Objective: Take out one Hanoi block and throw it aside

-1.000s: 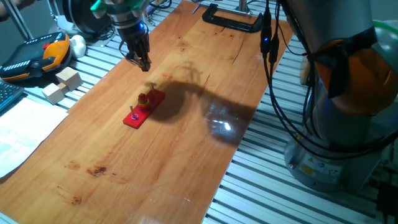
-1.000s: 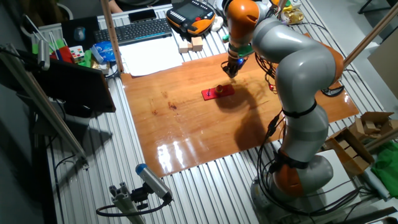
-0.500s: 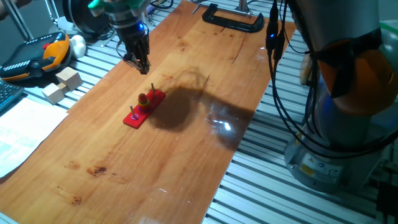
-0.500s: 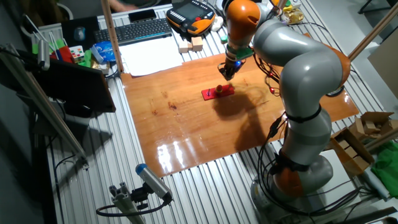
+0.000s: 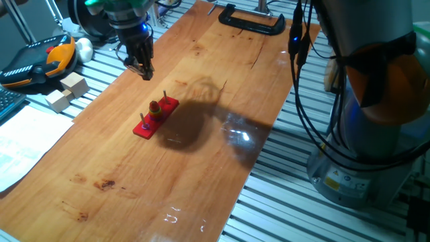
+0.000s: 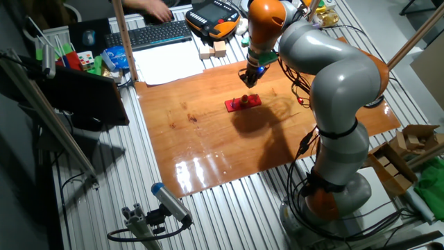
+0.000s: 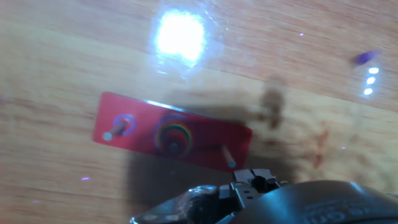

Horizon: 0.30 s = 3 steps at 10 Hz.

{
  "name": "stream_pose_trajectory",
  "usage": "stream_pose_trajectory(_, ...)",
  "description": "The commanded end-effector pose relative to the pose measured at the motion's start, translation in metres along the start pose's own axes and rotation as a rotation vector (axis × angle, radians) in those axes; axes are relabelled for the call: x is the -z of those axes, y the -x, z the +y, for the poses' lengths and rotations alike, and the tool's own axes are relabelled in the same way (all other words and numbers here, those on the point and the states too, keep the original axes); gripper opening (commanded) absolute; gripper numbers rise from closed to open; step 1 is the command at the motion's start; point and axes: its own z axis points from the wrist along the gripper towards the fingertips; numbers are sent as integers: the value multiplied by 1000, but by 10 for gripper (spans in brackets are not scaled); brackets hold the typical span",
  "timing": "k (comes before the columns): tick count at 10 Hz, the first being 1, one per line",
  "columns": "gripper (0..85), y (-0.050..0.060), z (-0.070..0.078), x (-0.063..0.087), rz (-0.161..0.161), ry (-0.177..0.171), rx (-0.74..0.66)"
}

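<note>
The red Hanoi base (image 5: 157, 116) lies on the wooden board (image 5: 201, 168); it also shows in the other fixed view (image 6: 243, 103) and the hand view (image 7: 205, 140). Its middle peg carries a stack of coloured rings (image 5: 154, 107) (image 7: 173, 134). One end peg holds a small purple ring (image 7: 122, 124); the other end peg (image 7: 227, 157) is bare. My gripper (image 5: 146, 72) (image 6: 248, 82) hangs above the board beyond the base, near the board's left edge. Its fingers look pressed together, with nothing visible between them. The hand view shows the red base, and parts of my gripper's fingers at the bottom.
A black clamp (image 5: 250, 20) sits at the board's far end. Wooden blocks (image 5: 67, 91), an orange teach pendant (image 5: 37, 59) and white paper (image 5: 20, 148) lie off the board's left side. A keyboard (image 6: 149, 33) is beyond them. Cables (image 5: 295, 40) hang on the right.
My gripper has moved left and away from the red base, toward the board's left edge. The base and its rings have not moved.
</note>
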Motion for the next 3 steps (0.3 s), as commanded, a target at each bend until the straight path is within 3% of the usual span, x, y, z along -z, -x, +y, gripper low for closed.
stream_pose_trajectory(1,7,1,0,0,-3,-5,2)
stream_pose_trajectory(3,7,0,-1,2,0,-3,8)
